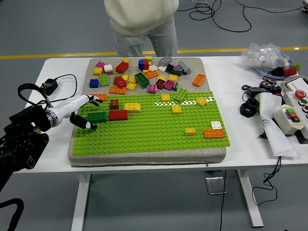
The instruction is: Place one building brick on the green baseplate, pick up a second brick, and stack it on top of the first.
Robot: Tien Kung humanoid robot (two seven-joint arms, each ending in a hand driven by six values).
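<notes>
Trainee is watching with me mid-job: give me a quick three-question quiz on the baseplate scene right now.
1. True or false: the left hand holds a brick.
2. Which brick touches the red brick on its left side? A) green brick B) white C) blue
3. Where is the person standing?

Key: 1 false, its fingers are spread at the green baseplate left edge, holding nothing. 2 A. 3 At the table's far side.

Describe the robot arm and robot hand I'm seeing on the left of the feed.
The left arm is bulky and black, with round joint housings and a black cable looping above it. The forearm section near the wrist is white with a silver ring. The left robot hand has a white body and slim black fingers.
</notes>
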